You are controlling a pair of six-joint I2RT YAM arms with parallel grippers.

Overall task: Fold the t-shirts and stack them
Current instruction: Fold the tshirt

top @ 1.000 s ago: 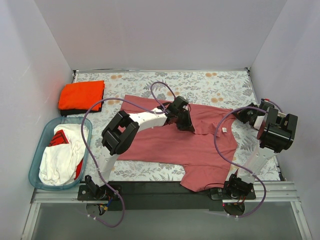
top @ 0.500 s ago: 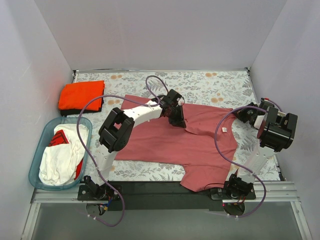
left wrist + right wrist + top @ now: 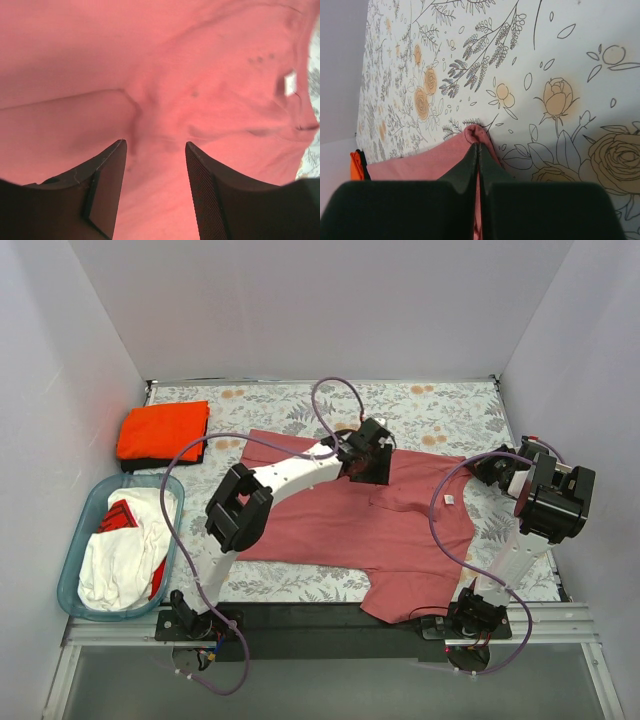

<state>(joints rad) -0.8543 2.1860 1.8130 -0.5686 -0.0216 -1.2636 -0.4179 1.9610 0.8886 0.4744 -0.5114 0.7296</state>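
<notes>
The large rose-red t-shirt (image 3: 340, 525) lies spread across the middle of the floral table. My left gripper (image 3: 372, 472) hovers just over its upper middle. In the left wrist view the left gripper (image 3: 155, 145) is open, and only wrinkled rose-red cloth (image 3: 175, 75) lies below the gap. My right gripper (image 3: 492, 468) is at the shirt's right edge. In the right wrist view the right gripper (image 3: 478, 146) is shut on a bunched tip of the rose-red cloth (image 3: 420, 162). The folded orange t-shirt (image 3: 163, 429) rests on the black t-shirt (image 3: 190, 456) at the back left.
A blue plastic bin (image 3: 70, 570) with white and red cloth stands at the left front. A white label (image 3: 450, 500) shows on the shirt near its right side. White walls enclose the table on three sides. Purple cables loop above both arms.
My left gripper has opened and let go of the rose-red cloth, after swinging a little left and then back right. The right arm has not moved.
</notes>
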